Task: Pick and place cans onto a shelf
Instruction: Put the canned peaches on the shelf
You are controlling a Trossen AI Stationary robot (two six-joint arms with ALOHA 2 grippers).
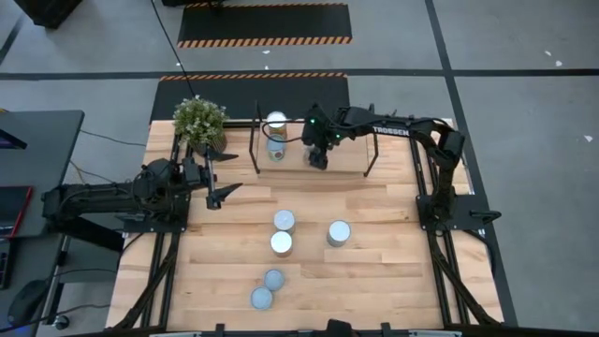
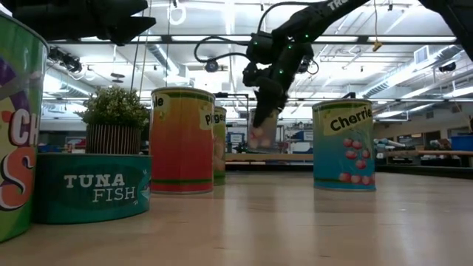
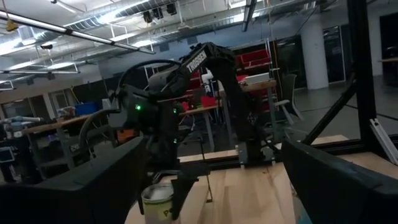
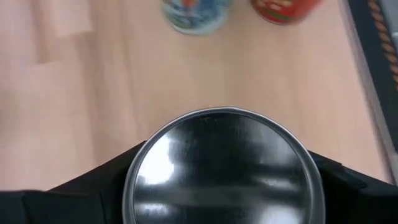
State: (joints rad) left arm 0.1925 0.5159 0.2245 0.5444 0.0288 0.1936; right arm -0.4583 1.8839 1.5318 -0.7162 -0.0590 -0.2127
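The shelf (image 1: 351,159) stands at the table's far edge, a light plank between thin black rods. Two cans (image 1: 275,123) (image 1: 276,150) stand at its left end. My right gripper (image 1: 318,154) is over the shelf's middle, shut on a can (image 4: 221,168) with a shiny round top; the can also shows in the low view (image 2: 262,134). Several more cans stand upright on the table, among them one near the middle (image 1: 284,221) and one to its right (image 1: 339,233). My left gripper (image 1: 223,193) is open and empty at the table's left, short of the shelf. My right gripper pinches the can's side wall just below its top rim (image 4: 134,177) between its two fingers (image 4: 93,183), one on either side. The fingers come from above, pointing down. The can is upright, close above the shelf plank (image 2: 295,157); whether its base touches, I cannot tell.
A potted green plant (image 1: 199,120) stands at the table's far left corner, beside the shelf. Two cans (image 1: 272,279) (image 1: 261,299) stand near the front edge. In the low view a tuna tin (image 2: 92,187) and tall cans (image 2: 181,140) (image 2: 344,144) stand close.
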